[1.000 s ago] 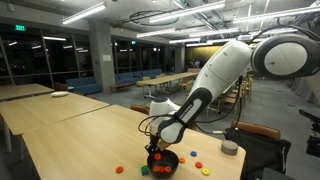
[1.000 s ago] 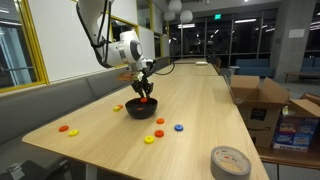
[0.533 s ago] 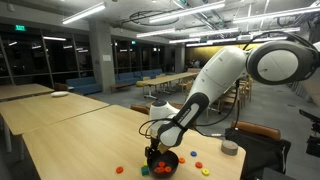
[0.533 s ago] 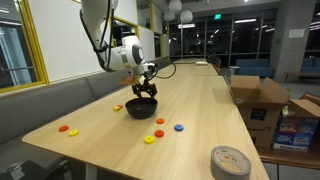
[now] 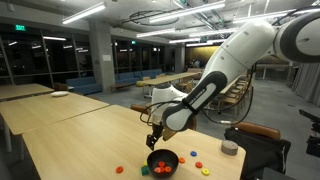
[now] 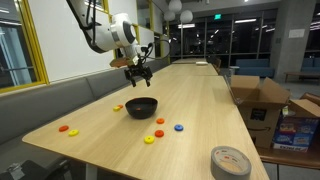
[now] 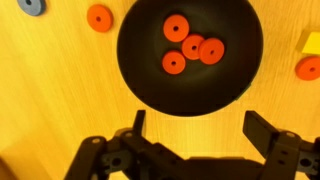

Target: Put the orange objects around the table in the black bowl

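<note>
Four orange discs [image 7: 193, 46] in the black bowl [image 7: 232, 88], bunched near its middle, two of them touching. Gripper [image 7: 200, 125] hangs above the bowl and clear of it, jaws spread wide, nothing between them. More orange discs are loose on the table [image 7: 60, 90]. One sits just beside the bowl rim with a blue piece [image 7: 31, 6] near it, and one is on the opposite side, touching a yellow block [image 7: 310, 42]. In an exterior view, two more lie near the table edge, well apart from the bowl.

Wrist view: orange piece [image 7: 309, 68], blue piece [image 7: 31, 6] cut by edges.
</note>
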You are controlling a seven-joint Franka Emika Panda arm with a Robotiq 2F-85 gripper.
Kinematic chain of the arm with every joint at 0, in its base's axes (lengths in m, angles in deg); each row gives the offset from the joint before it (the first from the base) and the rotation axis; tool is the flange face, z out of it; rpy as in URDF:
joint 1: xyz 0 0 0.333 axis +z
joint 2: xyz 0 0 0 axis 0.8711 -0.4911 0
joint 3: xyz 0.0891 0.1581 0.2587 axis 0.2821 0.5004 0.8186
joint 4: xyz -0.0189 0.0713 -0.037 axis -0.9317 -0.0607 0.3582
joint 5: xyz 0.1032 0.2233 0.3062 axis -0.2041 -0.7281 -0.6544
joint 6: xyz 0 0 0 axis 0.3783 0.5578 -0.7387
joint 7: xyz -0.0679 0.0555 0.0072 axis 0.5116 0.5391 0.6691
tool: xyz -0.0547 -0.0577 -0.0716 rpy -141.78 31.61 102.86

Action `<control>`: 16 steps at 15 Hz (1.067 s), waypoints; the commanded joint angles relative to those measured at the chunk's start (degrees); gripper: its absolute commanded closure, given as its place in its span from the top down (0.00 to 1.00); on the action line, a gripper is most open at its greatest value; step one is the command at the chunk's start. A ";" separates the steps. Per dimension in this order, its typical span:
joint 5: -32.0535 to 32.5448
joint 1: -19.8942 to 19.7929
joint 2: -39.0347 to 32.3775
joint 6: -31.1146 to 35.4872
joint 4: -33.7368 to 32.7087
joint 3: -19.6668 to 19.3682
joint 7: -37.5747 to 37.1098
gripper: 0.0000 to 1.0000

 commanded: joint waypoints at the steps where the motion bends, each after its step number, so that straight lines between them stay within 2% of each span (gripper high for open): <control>1: 0.73 -3.26 11.92 -5.76 8.77 2.86 4.12 1.00; 5: -1.16 -8.46 22.09 -12.13 16.47 5.36 10.01 1.00; 9: -5.57 -13.19 30.46 -17.23 22.22 6.00 18.27 1.00; 13: -10.93 -15.62 36.94 -22.18 25.54 5.14 27.26 1.00; 16: -13.11 -16.85 41.43 -24.01 27.85 4.47 30.64 1.00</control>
